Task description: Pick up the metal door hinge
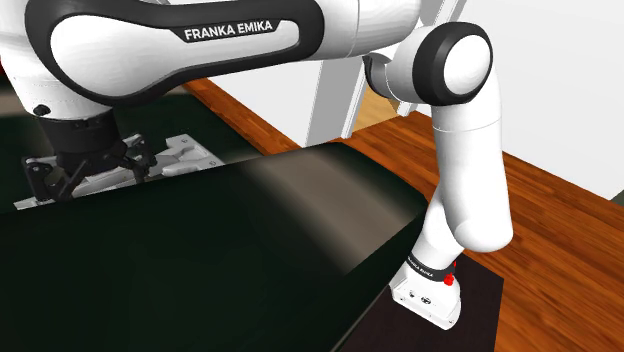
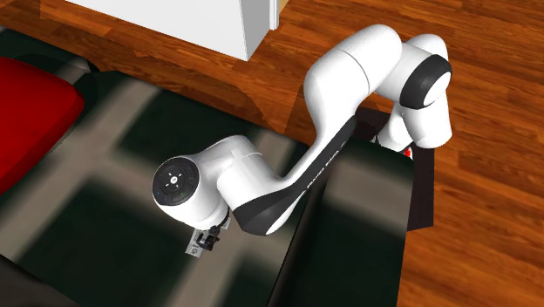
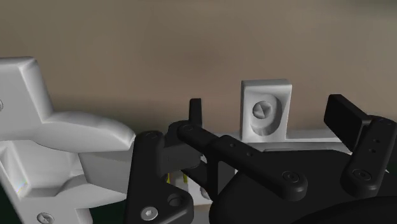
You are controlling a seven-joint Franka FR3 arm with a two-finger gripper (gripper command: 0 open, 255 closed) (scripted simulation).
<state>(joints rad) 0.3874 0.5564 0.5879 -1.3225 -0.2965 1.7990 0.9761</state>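
Tool [image 3: 268,109] wide open, holding nothing: 2 black fingers [image 3: 347,121] well apart. Between them, clear of both, 1 raised block of the door hinge [image 3: 63,137] with 1 screw recess. Hinge count: 1, drawn pale grey-white, lying flat on the dark sofa seat; its larger leaf sits outside one finger. Shoulder view: tool [image 1: 90,172] low over the hinge [image 1: 185,155] at that view's 9 o'clock, hinge body running out from under it toward 3 o'clock. Second exterior view: tool [image 2: 206,237] at 7 o'clock of centre, below the wrist of the 1 white arm [image 2: 349,78]; sliver of hinge [image 2: 192,248] just beside it at its 8 o'clock. Further out: 1 red object [image 2: 26,113] at 9 o'clock, 1 white cabinet [image 2: 174,22] at 12 o'clock, wood floor [image 2: 488,227] at 3 o'clock, 1 dark stand [image 2: 423,187] under the arm's base.
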